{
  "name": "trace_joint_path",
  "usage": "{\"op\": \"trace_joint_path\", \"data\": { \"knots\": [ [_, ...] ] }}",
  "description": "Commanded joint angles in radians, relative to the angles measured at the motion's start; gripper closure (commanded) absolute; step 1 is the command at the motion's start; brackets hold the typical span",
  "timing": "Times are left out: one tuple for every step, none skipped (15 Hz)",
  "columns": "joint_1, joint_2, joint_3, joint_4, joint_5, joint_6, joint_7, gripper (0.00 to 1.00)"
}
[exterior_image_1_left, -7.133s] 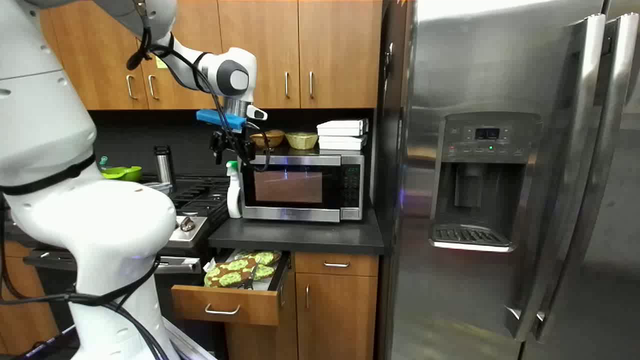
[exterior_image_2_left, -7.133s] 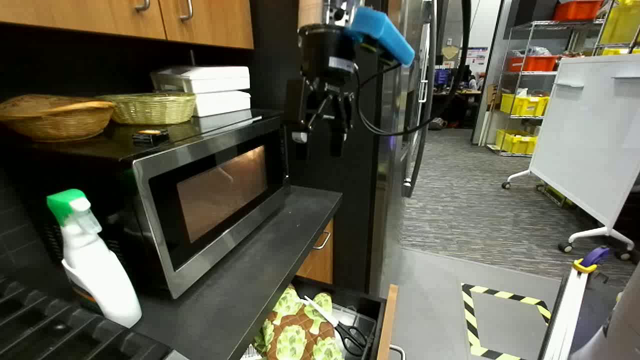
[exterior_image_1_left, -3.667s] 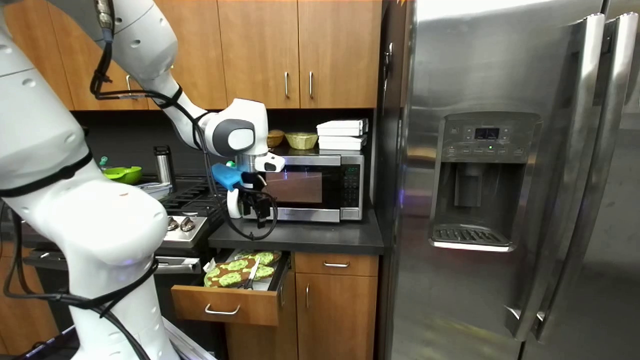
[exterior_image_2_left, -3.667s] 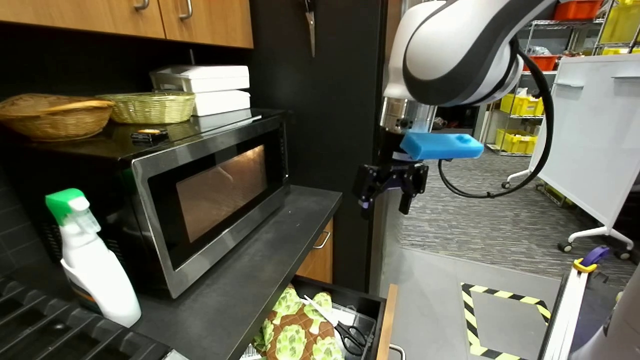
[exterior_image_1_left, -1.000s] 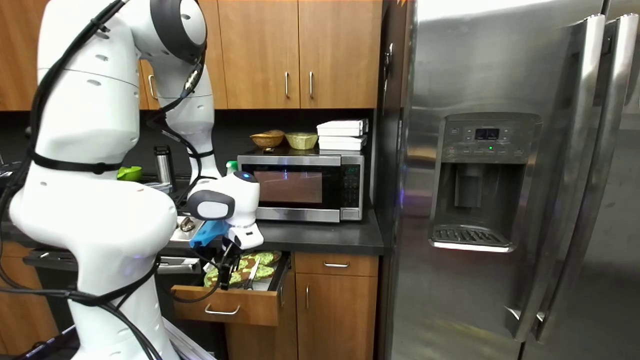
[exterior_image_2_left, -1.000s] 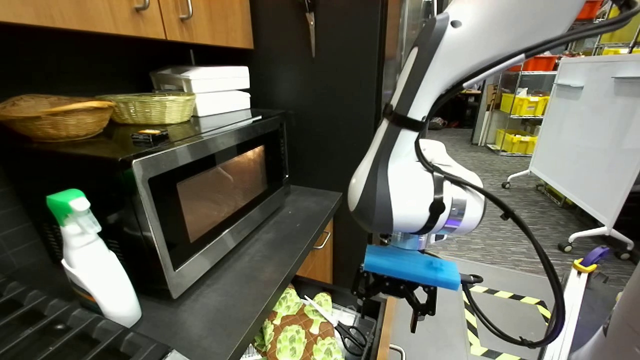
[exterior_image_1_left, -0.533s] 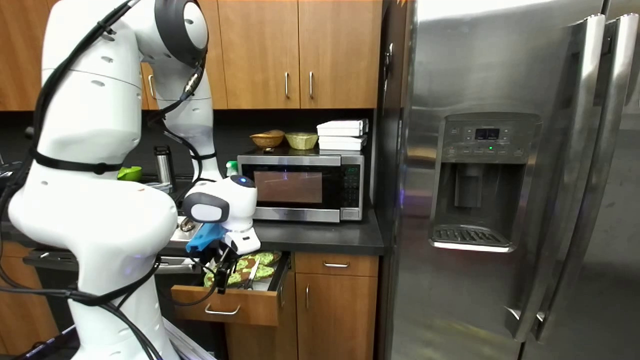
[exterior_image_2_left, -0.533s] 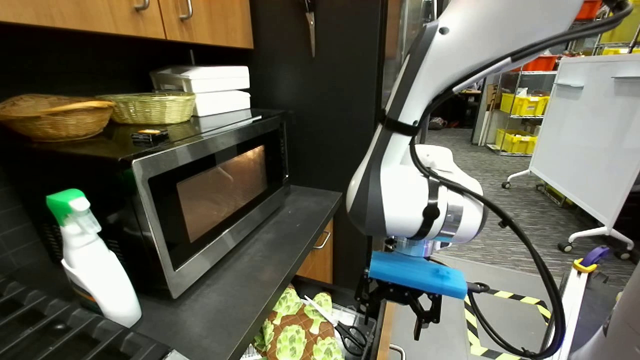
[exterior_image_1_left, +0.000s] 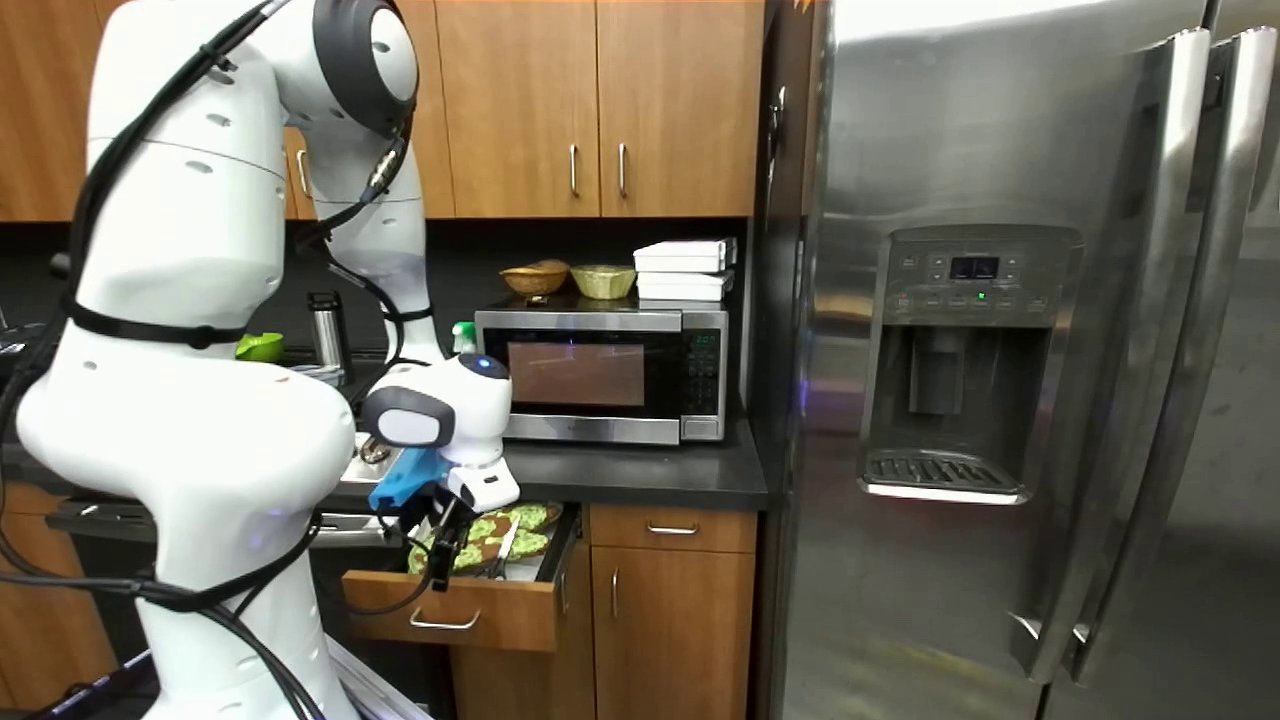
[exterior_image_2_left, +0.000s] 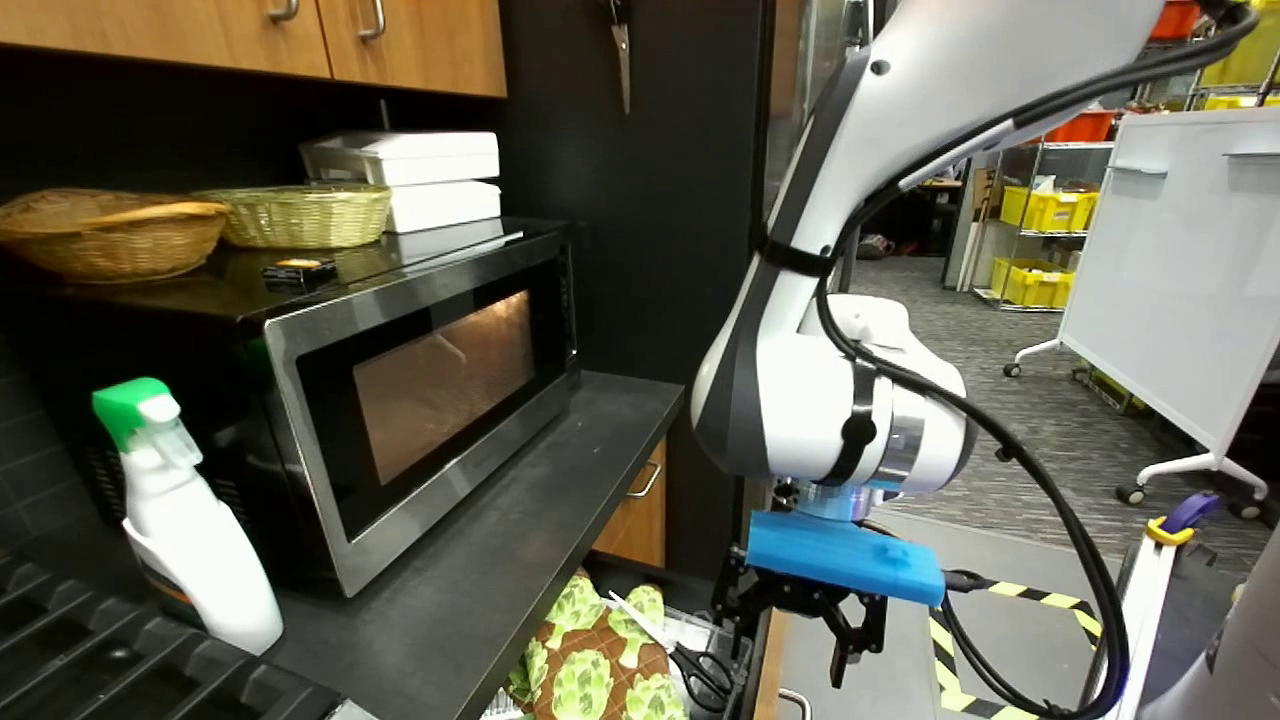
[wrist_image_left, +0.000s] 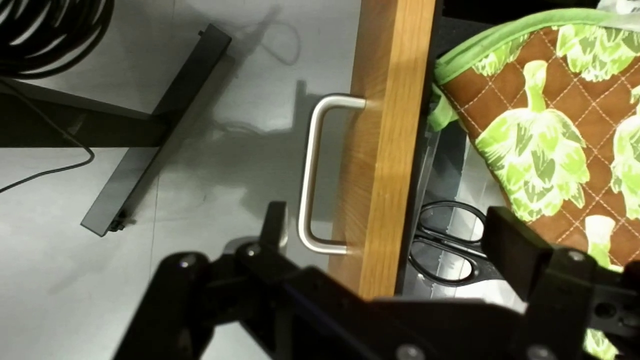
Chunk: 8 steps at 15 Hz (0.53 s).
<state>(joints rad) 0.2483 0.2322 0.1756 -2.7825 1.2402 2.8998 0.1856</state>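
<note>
My gripper (wrist_image_left: 389, 222) stands open above the pulled-out drawer, with nothing held. In the wrist view the wooden drawer front (wrist_image_left: 392, 150) runs between its two spread fingers. One finger is over the outer side, near the silver handle (wrist_image_left: 309, 175); the other is over the inside, beside black-handled scissors (wrist_image_left: 480, 267). Whether the fingers reach down past the drawer's top edge I cannot tell. A brown quilted mitt or pad with green artichokes (wrist_image_left: 540, 150) fills much of the drawer. In an exterior view the fingers hang at the drawer front (exterior_image_2_left: 778, 650), with the scissors (exterior_image_2_left: 700, 670) and mitt (exterior_image_2_left: 620, 655) beside them.
Above the drawer is a dark countertop (exterior_image_2_left: 480, 520) carrying a microwave (exterior_image_1_left: 600, 370) and a white spray bottle (exterior_image_2_left: 200, 530). Baskets (exterior_image_2_left: 300, 217) and white boxes (exterior_image_2_left: 440, 185) sit on the microwave. A steel fridge (exterior_image_1_left: 900, 120) stands alongside. A loose cable (exterior_image_2_left: 1060, 500) hangs from the arm.
Over several seconds my gripper came down from beside the microwave to the drawer front, staying open. In the last second it shifted only slightly lower and outward. The drawer has not moved.
</note>
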Motion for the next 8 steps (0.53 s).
{"op": "trace_joint_path", "data": {
  "knots": [
    [0.023,0.048,0.008,0.016,-0.010,0.041,0.025,0.00],
    [0.031,0.061,0.008,0.021,-0.017,0.051,0.039,0.00],
    [0.039,0.077,0.009,0.030,-0.019,0.063,0.049,0.00],
    [0.047,0.091,0.007,0.037,-0.025,0.071,0.056,0.00],
    [0.055,0.106,0.006,0.048,-0.030,0.078,0.062,0.00],
    [0.065,0.123,0.001,0.061,-0.047,0.086,0.072,0.00],
    [0.079,0.135,-0.007,0.070,-0.071,0.096,0.094,0.00],
    [0.092,0.149,-0.018,0.078,-0.101,0.103,0.115,0.00]
  ]
}}
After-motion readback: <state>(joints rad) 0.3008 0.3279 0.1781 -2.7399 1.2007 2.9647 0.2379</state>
